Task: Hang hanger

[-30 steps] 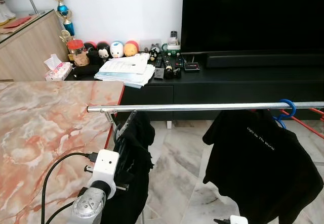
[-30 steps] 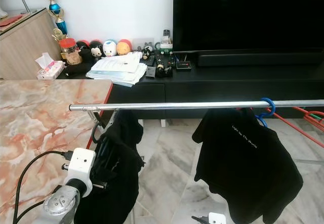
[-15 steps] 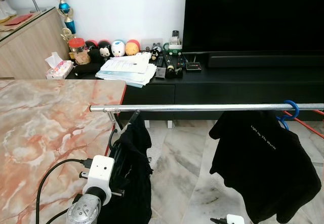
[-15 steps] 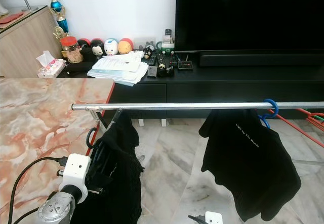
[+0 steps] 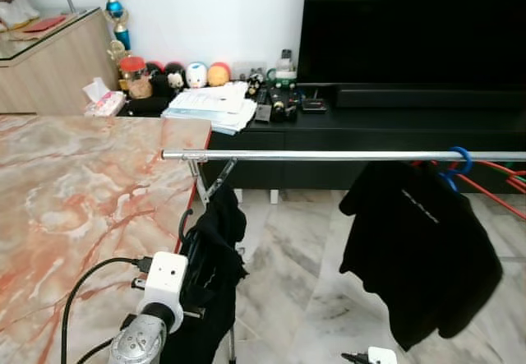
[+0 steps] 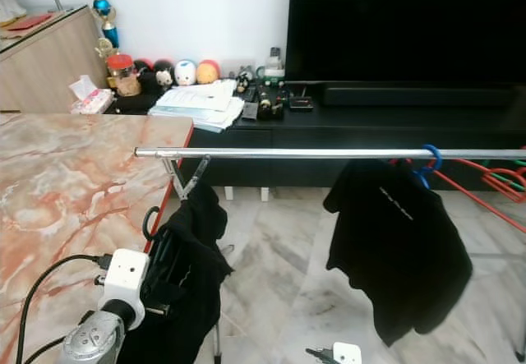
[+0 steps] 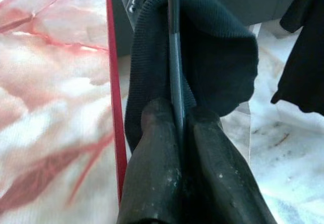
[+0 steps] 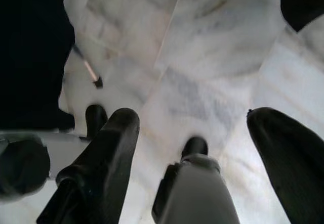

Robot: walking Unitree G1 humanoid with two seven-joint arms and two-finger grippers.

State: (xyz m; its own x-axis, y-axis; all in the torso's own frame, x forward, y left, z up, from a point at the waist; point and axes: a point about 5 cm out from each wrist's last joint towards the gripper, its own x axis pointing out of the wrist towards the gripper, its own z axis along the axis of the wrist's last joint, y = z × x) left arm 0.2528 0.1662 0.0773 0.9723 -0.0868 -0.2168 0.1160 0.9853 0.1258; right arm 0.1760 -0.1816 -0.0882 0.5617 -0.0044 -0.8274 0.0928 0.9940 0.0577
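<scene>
Black garments number two: left claw (image 7: pixel 178 128) clamps one hanger (image 7: pixel 174 57); right claw (image 8: pixel 192 148) gapes.

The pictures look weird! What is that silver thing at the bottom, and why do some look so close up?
That silver thing is a robot's left arm. Two pictures come from cameras in its head, like eyes, looking forward and down. The other two come from small cameras on its wrists, so they look close up.

The left tool has two black fingers shut on a thin dark hanger with a black garment draped on it. It sits below the silver rail, beside a pink marble table. A black T-shirt hangs on the rail from a blue hook.

The right tool hangs open over the white marble floor. Behind the rail is a black TV cabinet with papers and toys.
</scene>
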